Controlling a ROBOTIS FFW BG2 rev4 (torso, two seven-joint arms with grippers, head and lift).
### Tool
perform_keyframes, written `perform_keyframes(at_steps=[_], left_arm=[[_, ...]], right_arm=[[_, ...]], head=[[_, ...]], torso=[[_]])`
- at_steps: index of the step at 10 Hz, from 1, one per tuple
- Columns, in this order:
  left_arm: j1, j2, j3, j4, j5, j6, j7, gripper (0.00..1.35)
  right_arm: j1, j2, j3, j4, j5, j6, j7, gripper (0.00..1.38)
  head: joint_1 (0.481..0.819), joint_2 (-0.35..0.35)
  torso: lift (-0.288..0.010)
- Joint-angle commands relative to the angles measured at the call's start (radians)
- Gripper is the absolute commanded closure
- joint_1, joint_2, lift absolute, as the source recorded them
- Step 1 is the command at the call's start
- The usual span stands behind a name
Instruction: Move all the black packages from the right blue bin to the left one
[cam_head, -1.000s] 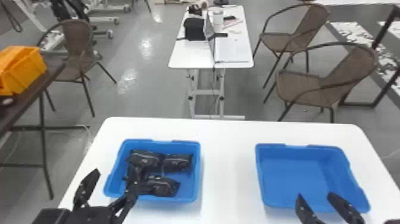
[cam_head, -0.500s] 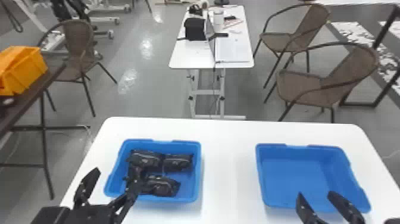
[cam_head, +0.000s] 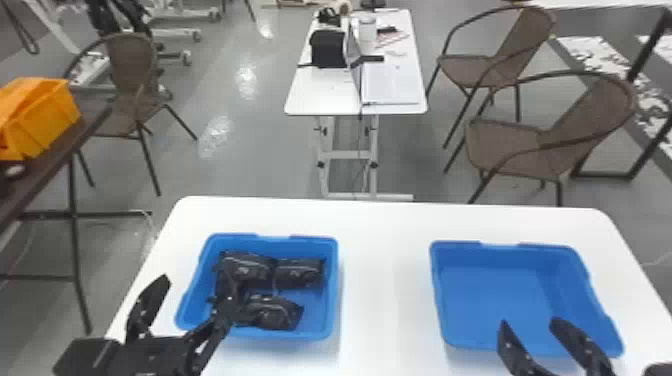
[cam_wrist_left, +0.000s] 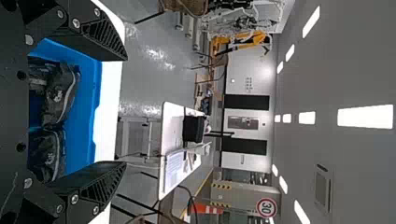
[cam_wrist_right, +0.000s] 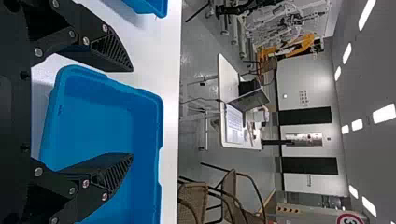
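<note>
My left gripper (cam_head: 197, 290) stands open at the near left of the left blue bin (cam_head: 332, 300), one finger over the bin and the other outside it. Several black packages (cam_head: 272, 312) lie in that bin. The left wrist view has the left gripper (cam_wrist_left: 126, 112) open, with black packages (cam_wrist_left: 60, 95) beyond its fingers. My right gripper (cam_head: 527, 322) is open at the near side of the right blue bin (cam_head: 490, 285), whose visible floor is bare. In the right wrist view the right gripper (cam_wrist_right: 133, 114) has nothing between its fingers, and the right bin (cam_wrist_right: 102, 126) lies beyond.
Both bins rest on a white table (cam_head: 385, 280) with a gap between them. Farther back are a small white table (cam_head: 325, 95) with a laptop and several brown chairs (cam_head: 510, 145). An orange crate (cam_head: 45, 120) sits on a dark table at the left.
</note>
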Motion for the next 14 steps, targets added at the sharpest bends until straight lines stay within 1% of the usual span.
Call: perform_keyframes(at_steps=[1, 14], left_arm=[[0.0, 0.001, -0.002, 0.0, 0.001, 0.0, -0.001, 0.26], [0.0, 0.0, -0.008, 0.002, 0.004, -0.004, -0.001, 0.26]], right_arm=[[-0.005, 0.002, 0.0, 0.0, 0.002, -0.001, 0.0, 0.42], [-0.021, 0.002, 0.0, 0.008, 0.0, -0.001, 0.015, 0.42]], head=[[0.695, 0.071], [0.695, 0.069]], torso=[[0.0], [0.0]])
